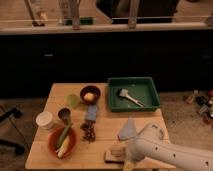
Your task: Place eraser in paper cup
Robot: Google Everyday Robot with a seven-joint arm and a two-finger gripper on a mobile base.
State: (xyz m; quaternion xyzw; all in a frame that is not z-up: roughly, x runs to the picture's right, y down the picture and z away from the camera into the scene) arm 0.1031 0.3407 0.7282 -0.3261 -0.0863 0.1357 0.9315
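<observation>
Where the white arm [170, 152] reaches in from the lower right of the frame, its end bends down over the near edge of the wooden worktop [56, 93], and the gripper [128, 161] sits at the bottom centre of the camera view. It is largely hidden by the arm's own end, so how its grasp stands cannot be told. The eraser [115, 153], a flat brown block with a lighter tan label, lies on the worktop just left of the gripper, at the lower middle of the frame; whether the two touch I cannot tell. The paper cup [45, 120], white and round, stands at the left side of the worktop, well apart from the eraser.

Beside the cup to the right stands a small metal cup [64, 114], and below it an orange bowl [53, 146] holds green and pale pieces. A pale green cup [73, 100] and a dark bowl [90, 95] with something yellow in it stand near the upper edge. A blue-grey rectangular pad [92, 112] lies at the centre, with a dark cluster [89, 131] of small things below it. A blue-grey triangular cloth [128, 129] lies just above the arm's end. A green tray [114, 104] at the upper right holds a pale utensil [129, 96].
</observation>
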